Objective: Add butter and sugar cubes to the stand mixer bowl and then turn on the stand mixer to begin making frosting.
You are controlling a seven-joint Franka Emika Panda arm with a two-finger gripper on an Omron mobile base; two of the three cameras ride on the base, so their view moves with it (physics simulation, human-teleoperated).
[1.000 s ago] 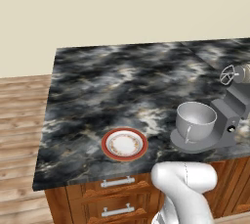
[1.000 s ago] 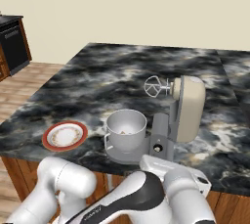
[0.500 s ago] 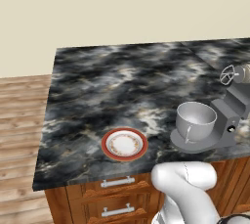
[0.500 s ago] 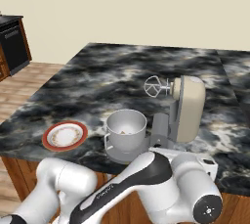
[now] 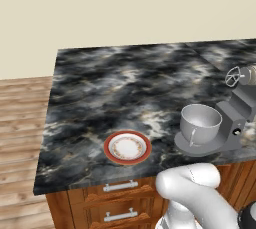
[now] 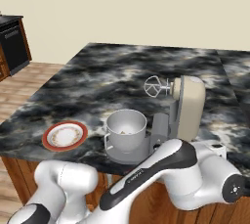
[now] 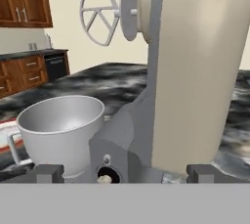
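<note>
The stand mixer [image 6: 176,115] stands near the front edge of the dark marble counter [image 5: 125,88], beige head tilted up, flat beater [image 7: 100,12] raised clear of the stand mixer bowl [image 6: 126,130] on its round base. The gripper [image 7: 124,173], fingers spread wide and holding nothing, sits low before the small knob [image 7: 104,178]. A red-rimmed plate [image 5: 127,147] lies left of the bowl

No legible text, label, brand or number anywhere.
</note>
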